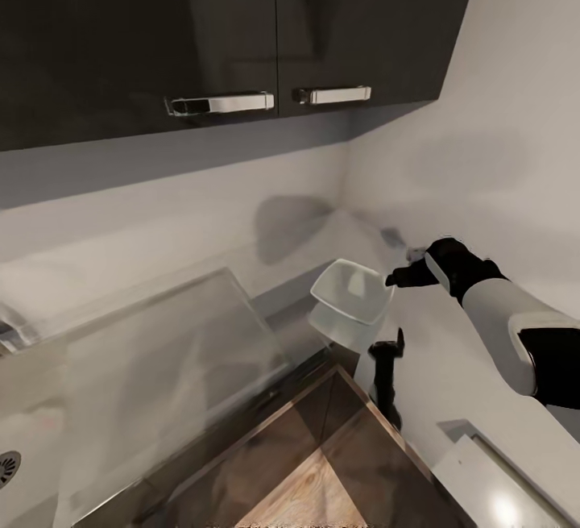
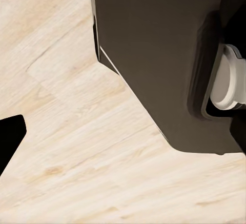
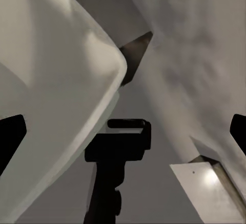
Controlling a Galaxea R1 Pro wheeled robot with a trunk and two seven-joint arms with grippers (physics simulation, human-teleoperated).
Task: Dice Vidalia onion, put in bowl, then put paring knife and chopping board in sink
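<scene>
Head view: the right gripper point(image 1: 400, 276) hangs beside the bowl point(image 1: 351, 293), which sits upright at the far corner of the countertop point(image 1: 161, 351). The sink point(image 1: 20, 451) shows its drain at the lower left edge. A dark hand tool lies just below the bowl.

Left wrist view: light wood floor point(image 2: 77, 147) and a dark robot body part point(image 2: 154, 55); whether the left gripper's fingers are apart or together I cannot tell.

Right wrist view: the bowl point(image 3: 56, 96) looms close, the 2 fingertips point(image 3: 10, 137) spread wide with nothing between them.

Risk: a sideways nudge could tip the bowl against the wall.
</scene>
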